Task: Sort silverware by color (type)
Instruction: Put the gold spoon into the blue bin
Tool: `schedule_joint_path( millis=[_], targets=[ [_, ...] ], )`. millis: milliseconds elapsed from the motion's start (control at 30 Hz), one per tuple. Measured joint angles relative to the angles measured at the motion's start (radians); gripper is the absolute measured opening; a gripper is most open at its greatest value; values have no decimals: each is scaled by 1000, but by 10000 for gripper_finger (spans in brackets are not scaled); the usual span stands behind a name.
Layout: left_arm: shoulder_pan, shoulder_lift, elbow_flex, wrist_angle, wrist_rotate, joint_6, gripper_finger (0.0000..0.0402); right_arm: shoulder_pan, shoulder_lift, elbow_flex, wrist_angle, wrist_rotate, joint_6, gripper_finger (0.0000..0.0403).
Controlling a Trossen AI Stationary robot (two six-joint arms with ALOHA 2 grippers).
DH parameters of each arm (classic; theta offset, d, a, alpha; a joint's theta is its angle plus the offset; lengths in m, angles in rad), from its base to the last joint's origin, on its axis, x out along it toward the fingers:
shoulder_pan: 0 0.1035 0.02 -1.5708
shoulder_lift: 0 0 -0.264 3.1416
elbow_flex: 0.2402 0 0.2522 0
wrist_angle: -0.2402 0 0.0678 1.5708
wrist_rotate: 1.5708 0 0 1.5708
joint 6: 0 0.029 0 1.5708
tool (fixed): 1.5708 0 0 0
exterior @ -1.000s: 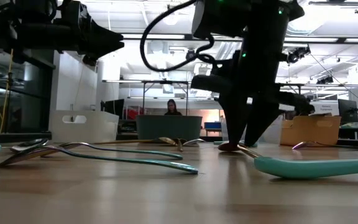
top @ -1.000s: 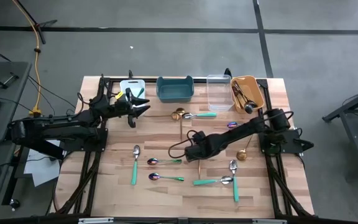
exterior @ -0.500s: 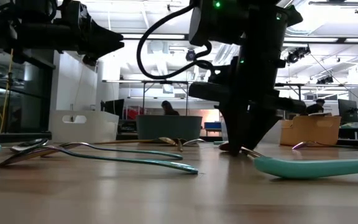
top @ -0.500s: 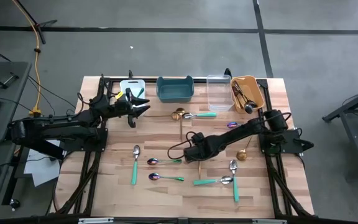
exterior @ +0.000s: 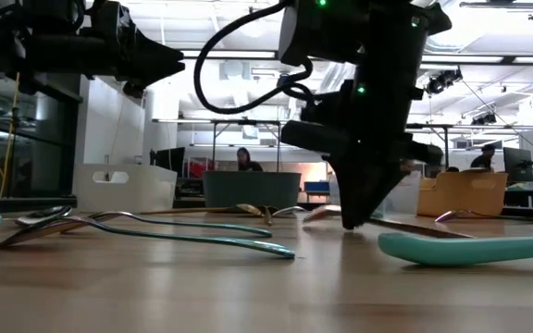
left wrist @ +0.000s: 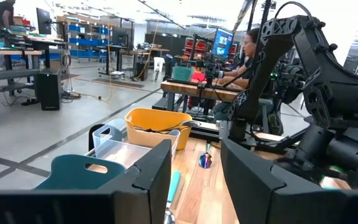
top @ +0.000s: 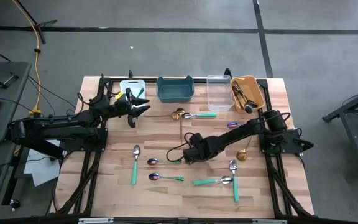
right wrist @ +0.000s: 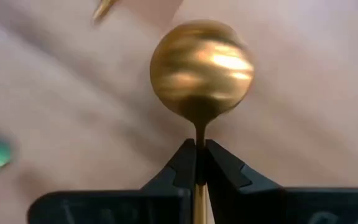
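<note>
My right gripper (top: pixel 186 157) points steeply down at mid-table and is shut on a gold spoon (right wrist: pixel 201 68), whose round bowl shows just beyond the fingertips in the right wrist view. In the low view the bowl (exterior: pixel 317 214) sits slightly above the wood. My left gripper (top: pixel 143 107) waits open and level near the far left, above the table, holding nothing. More silverware lies flat on the table: teal-handled spoons (top: pixel 134 165) (top: pixel 213 181), another gold spoon (top: pixel 178 114) and a purple one (top: pixel 232 124). My right gripper pinches the gold spoon's thin neck (right wrist: pixel 199 135) just behind the bowl, between its two fingertips. The fingers come from above, slanting down, and the handle runs back between them. The bowl (exterior: pixel 317 214) is tipped up off the table.
Four bins stand in a row along the far edge: white (top: pixel 131 87), teal (top: pixel 174 89), clear (top: pixel 218 92) and orange (top: pixel 247 93), the orange one holding dark utensils. A gold spoon (top: pixel 244 153) lies beside the right arm. People sit at desks beyond the table.
My right gripper has shut on the gold spoon's neck and rolled its wrist while staying in place. The spoon has turned with it, and its bowl has come up off the table.
</note>
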Motion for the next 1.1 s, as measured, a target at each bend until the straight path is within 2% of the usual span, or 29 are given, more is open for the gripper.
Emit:
schedule_joint_path(
  millis=[167,333,467,567,633,800,867,933,1000,1100],
  targets=[
    [0,0,0,0,0,1,133,-2,-102,16,-93,126,-103,8],
    [0,0,0,0,0,1,133,-1,-231,10,-254,242,-133,8],
    [0,0,0,0,0,1,133,-1,-372,-120,-193,276,-149,8],
    [0,0,0,-1,0,11,133,-9,-505,-307,43,269,-173,8],
    [0,0,0,-1,-1,19,133,-20,-584,-454,265,267,-230,8],
    [0,0,0,0,-1,33,133,-106,-702,-737,984,205,-559,8],
    [0,0,0,-1,-1,52,133,-162,-703,-794,1232,136,-716,8],
    [0,0,0,0,-1,63,133,-217,-702,-808,1403,49,-856,8],
    [0,0,0,0,-1,79,133,-265,-702,-804,1497,-23,-979,8],
    [0,0,0,1,-1,97,133,-326,-700,-783,1549,-136,-1112,8]
  ],
)
